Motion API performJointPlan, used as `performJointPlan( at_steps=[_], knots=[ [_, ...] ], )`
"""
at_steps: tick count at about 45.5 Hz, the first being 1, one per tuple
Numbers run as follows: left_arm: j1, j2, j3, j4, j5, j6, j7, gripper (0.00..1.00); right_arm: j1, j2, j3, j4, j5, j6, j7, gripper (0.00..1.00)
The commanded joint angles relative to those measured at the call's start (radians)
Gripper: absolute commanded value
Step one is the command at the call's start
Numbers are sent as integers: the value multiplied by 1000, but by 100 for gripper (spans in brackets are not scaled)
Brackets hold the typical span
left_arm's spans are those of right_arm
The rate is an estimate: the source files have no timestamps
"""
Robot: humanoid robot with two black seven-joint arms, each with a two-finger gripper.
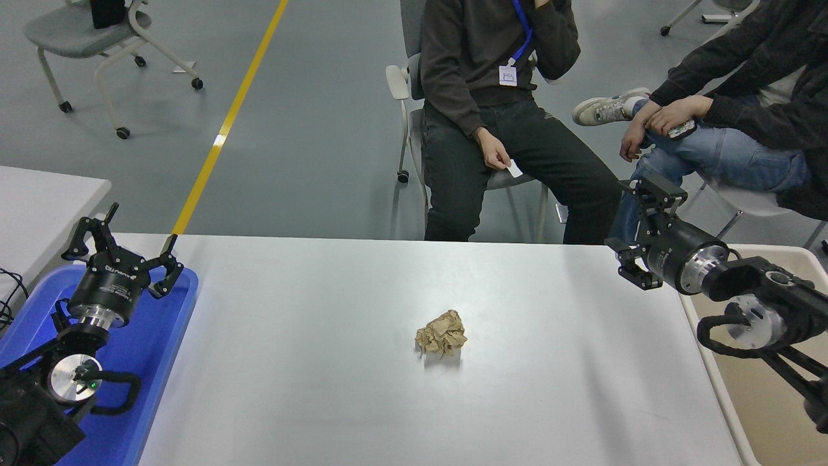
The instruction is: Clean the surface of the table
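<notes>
The right gripper (637, 236), jaws spread and empty, hovers over the far right edge of the tabletop (310, 388), so the reach toward the crumpled brown paper (441, 334) at its middle seems next.

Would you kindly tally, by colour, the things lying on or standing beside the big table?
Brown: 1, the paper wad on the table
Blue: 1, the tray at the left edge
Beige: 1, the bin at the right edge
Black: 2, the left claw over the tray and the right claw, both open
Total: 5
</notes>
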Motion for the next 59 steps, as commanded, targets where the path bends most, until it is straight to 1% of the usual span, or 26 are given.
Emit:
performJointPlan(
  at_steps=[1,5,8,12,18,22,28,33,46,52,56,59],
  knots=[
    [0,0,0,0,1,0,0,100,176,-70,-264,60,-44,82,-27,99],
    [0,0,0,0,0,0,0,100,259,-87,-338,77,-102,148,-22,99],
    [-2,0,0,0,0,0,0,100,323,-91,-399,84,-139,165,-22,99],
    [-2,0,0,0,0,0,0,100,415,-99,-497,94,-144,173,-23,100],
    [0,0,0,0,0,0,0,100,521,-84,-586,97,-153,220,-22,99],
    [0,0,0,0,1,0,0,100,550,-42,-606,101,-181,222,-23,99],
    [0,0,0,0,0,0,0,100,595,11,-683,94,-334,214,-25,99],
    [0,0,0,0,1,0,0,100,610,79,-727,92,-400,211,-28,99],
    [0,0,0,0,0,0,0,100,705,215,-898,71,-481,211,-31,99],
    [0,0,0,0,0,0,0,100,712,330,-948,-11,-507,211,-31,99],
    [0,0,0,0,0,0,0,100,716,383,-973,-61,-524,208,-31,99],
    [0,0,0,0,1,0,1,100,738,442,-993,-104,-541,182,-31,99]
  ],
)
